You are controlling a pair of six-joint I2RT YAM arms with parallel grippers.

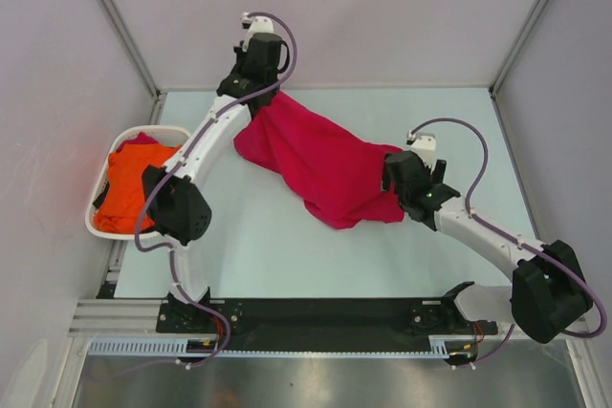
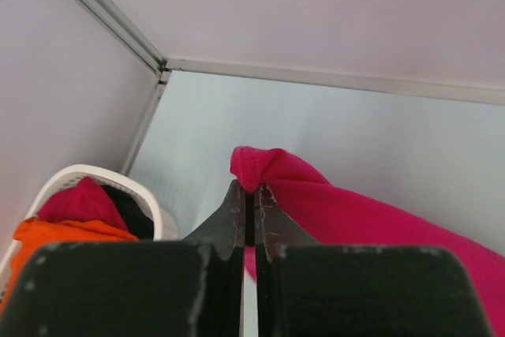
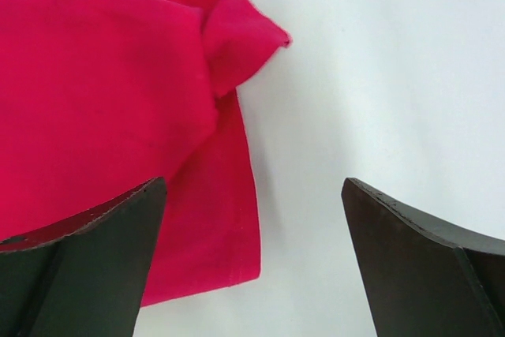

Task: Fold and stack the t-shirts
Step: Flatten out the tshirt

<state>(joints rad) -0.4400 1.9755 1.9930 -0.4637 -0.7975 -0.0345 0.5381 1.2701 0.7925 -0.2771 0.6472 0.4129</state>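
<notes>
My left gripper [image 2: 246, 199] clamps the crimson t-shirt [image 2: 339, 207] high to let it spread; my right gripper [image 3: 252, 187] gapes over its hem.

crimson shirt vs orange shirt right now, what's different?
Colour: the crimson t-shirt is magenta-red, the orange t-shirt bright orange.
Place: the crimson t-shirt spreads across the table; the orange t-shirt sits bunched in the white basket.
Handling: the left gripper is shut on an edge of the crimson t-shirt; nothing holds the orange t-shirt.
Shared: both crumpled, neither folded.
</notes>
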